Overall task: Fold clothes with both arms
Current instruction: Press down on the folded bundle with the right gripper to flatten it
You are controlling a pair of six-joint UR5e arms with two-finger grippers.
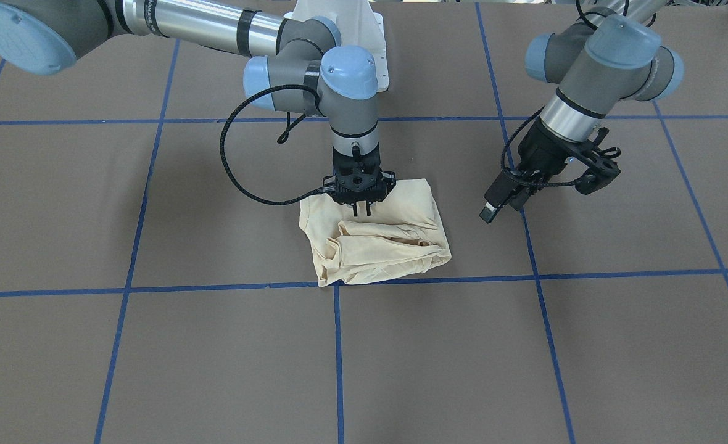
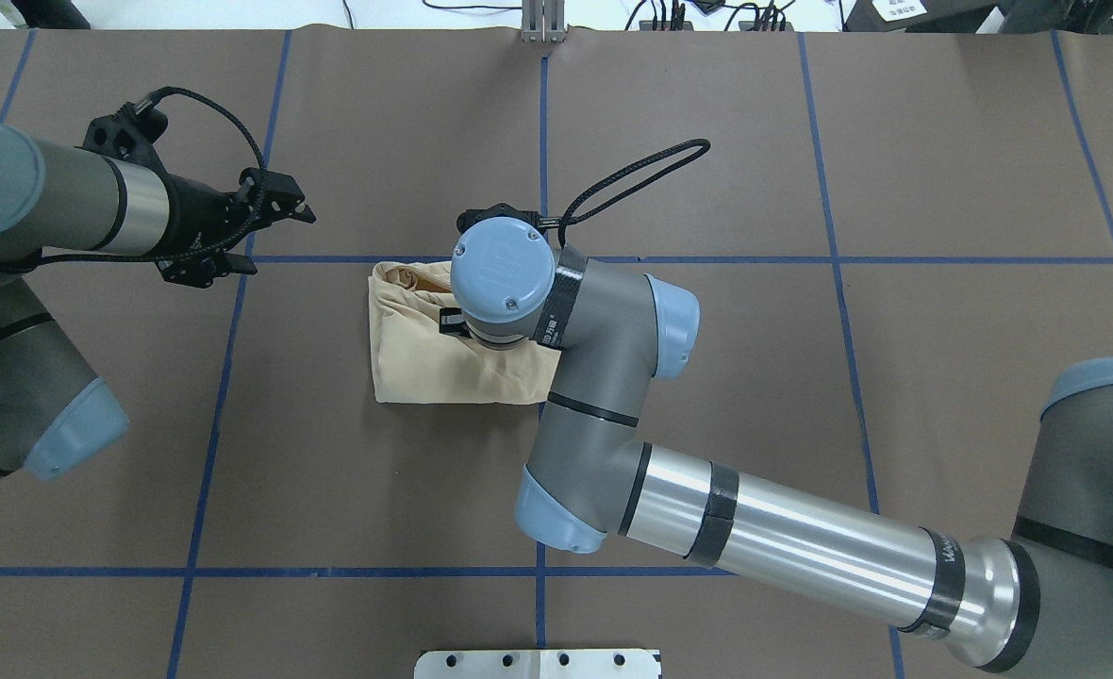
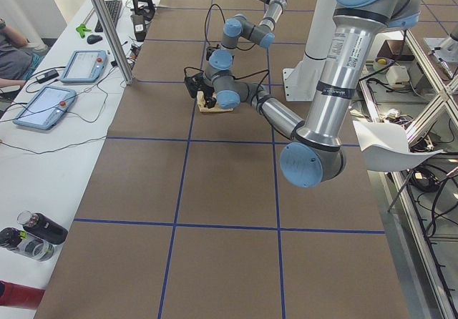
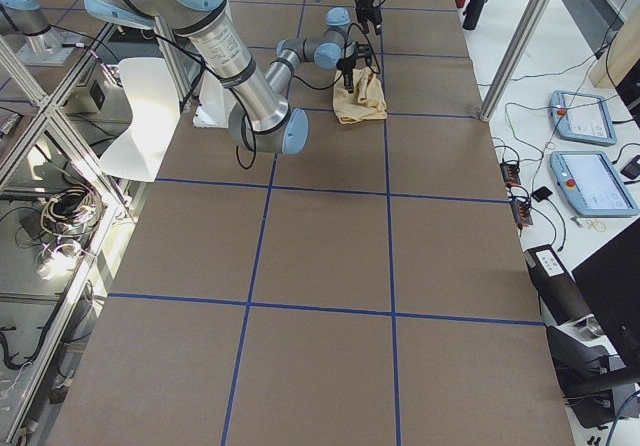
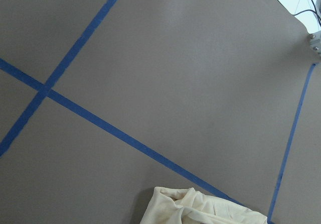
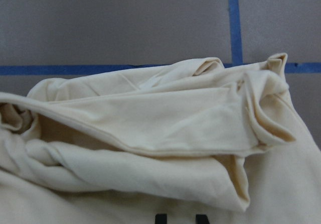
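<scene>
The pale cream-yellow shirt [image 1: 376,240] lies folded into a small rumpled bundle at the table's middle, on a blue tape line. It also shows in the overhead view [image 2: 424,363]. The right wrist view shows its bunched folds [image 6: 150,128] from close up, with my black fingertips at the bottom edge. My right gripper [image 1: 362,211] points straight down over the bundle's robot-side edge, fingers a little apart, holding nothing. My left gripper [image 1: 503,206] hangs open and empty above bare table beside the shirt; it also shows in the overhead view [image 2: 264,236]. The left wrist view shows one shirt corner [image 5: 200,209].
The brown table cover [image 1: 154,357] carries a grid of blue tape lines [image 1: 338,357]. The white pedestal base [image 1: 351,24] stands behind the shirt. Tablets [image 3: 86,65] and bottles [image 3: 39,229] lie on a side bench beyond the table's edge.
</scene>
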